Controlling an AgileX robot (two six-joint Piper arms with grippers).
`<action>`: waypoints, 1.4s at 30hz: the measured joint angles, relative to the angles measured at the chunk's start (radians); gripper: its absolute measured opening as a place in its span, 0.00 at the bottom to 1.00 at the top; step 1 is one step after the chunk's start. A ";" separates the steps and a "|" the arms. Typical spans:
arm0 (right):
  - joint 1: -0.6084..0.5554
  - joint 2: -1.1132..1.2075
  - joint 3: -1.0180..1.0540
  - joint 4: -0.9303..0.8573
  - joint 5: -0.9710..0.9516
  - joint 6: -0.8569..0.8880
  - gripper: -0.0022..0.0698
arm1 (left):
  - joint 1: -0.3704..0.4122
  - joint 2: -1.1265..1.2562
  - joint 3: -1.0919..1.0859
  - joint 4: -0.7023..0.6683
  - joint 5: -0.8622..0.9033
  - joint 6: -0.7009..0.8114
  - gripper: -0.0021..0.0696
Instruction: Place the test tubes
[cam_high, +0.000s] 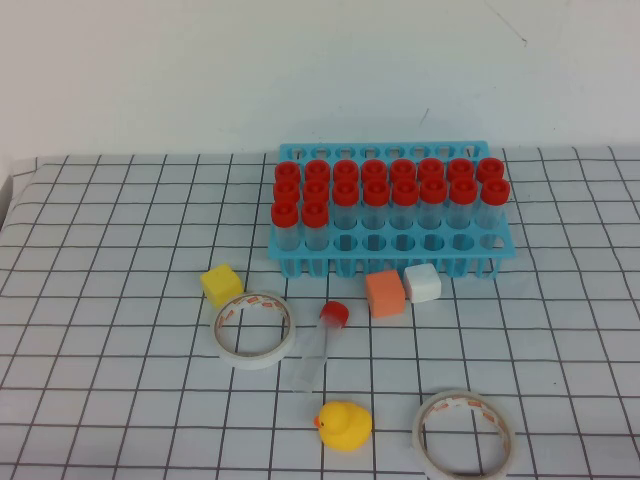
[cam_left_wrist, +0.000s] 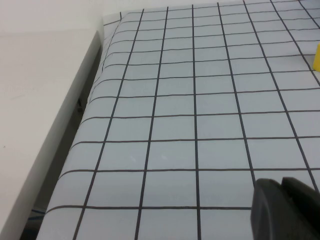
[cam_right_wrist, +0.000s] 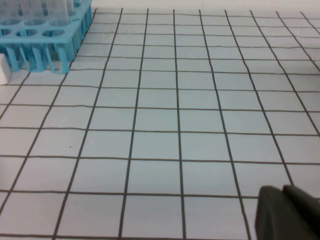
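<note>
The blue rack (cam_high: 392, 262) held two full rows of red-capped tubes plus two more, one clear red-capped test tube (cam_high: 316, 352) lay loose before it beside a tape roll (cam_high: 256, 330), and the left gripper (cam_left_wrist: 283, 194) by the table's (cam_high: 100, 300) left edge and the right gripper (cam_right_wrist: 286, 201) right of the rack both hung closed, empty.

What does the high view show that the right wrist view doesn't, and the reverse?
Only the high view: the loose tube lying on the cloth, the duck, two tape rolls, the yellow cube and the orange cube. Only the right wrist view: the right gripper, fingers shut, above bare cloth. Both: rack, white cube, cloth. Neither shows the left gripper, shut, near the table's edge.
</note>
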 joint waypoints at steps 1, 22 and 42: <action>0.000 0.000 0.000 0.000 0.000 0.000 0.03 | 0.000 0.000 0.000 0.000 0.000 0.000 0.03; 0.000 0.000 0.000 -0.002 0.000 0.000 0.03 | 0.000 0.000 0.000 0.000 0.000 0.000 0.03; 0.000 0.000 0.000 0.020 0.000 0.000 0.03 | 0.000 0.000 0.000 0.000 0.000 0.000 0.03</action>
